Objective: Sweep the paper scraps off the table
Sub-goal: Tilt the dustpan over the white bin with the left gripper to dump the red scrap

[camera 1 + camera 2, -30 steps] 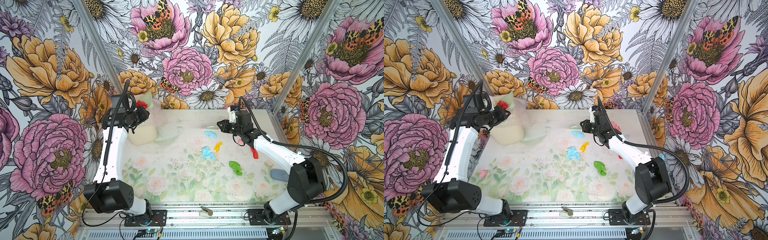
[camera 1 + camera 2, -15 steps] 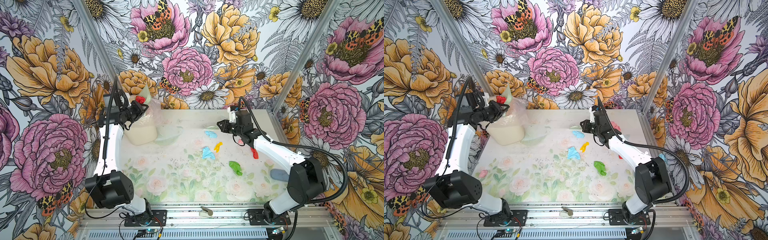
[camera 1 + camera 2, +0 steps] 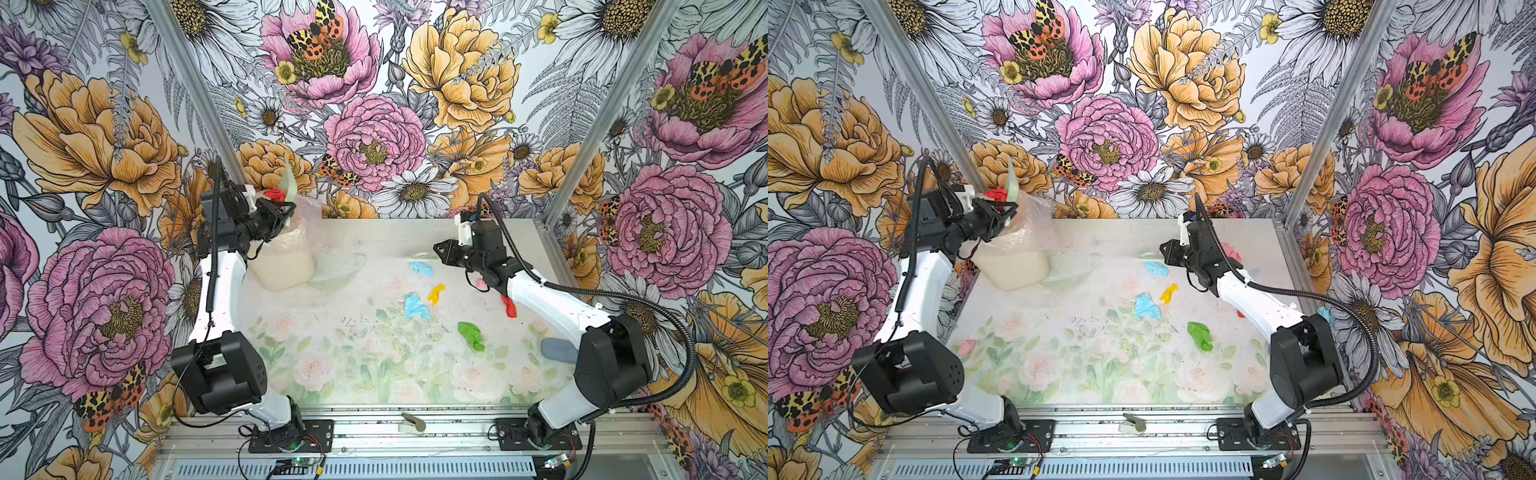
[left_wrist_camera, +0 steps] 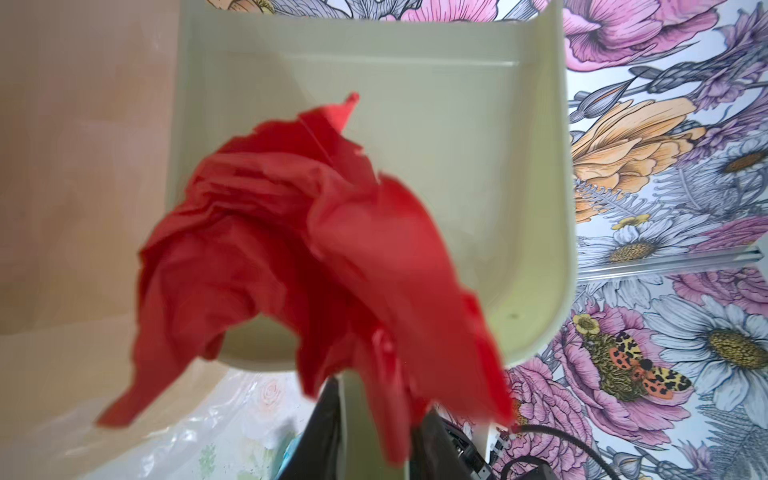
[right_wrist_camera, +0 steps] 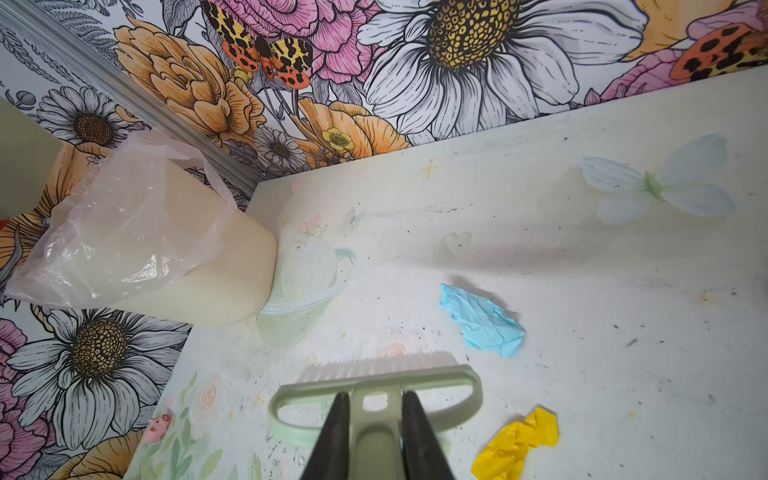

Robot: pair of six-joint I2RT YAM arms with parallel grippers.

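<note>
Now the left tool (image 3: 287, 212) is seen clamped tight on the handle of the dustpan (image 4: 415, 124). Within the last second the dustpan has been raised slightly at the bin (image 3: 282, 266) and turned further onto its side. A red scrap (image 4: 291, 249) is carried in the pan; in the left wrist view it is blurred, slumped toward the handle end. One scrap is thus judged to be off the bench but not yet dropped: the pan is already turned over the bin, and the scrap is tipping out.

The right tool (image 5: 376, 405) is closed fast on the handle of the brush (image 5: 374, 380) and has not been moved in that second. The bristles are held up in the air, with a blue scrap (image 5: 482, 324) and a yellow scrap (image 5: 515, 444) on the bench (image 3: 332, 365) below. Further out, a second blue scrap (image 3: 415, 306), a green scrap (image 3: 471, 336) and a second red scrap (image 3: 509, 306), beside the right arm, are left lying. Most of the sweeping is judged undone.
</note>
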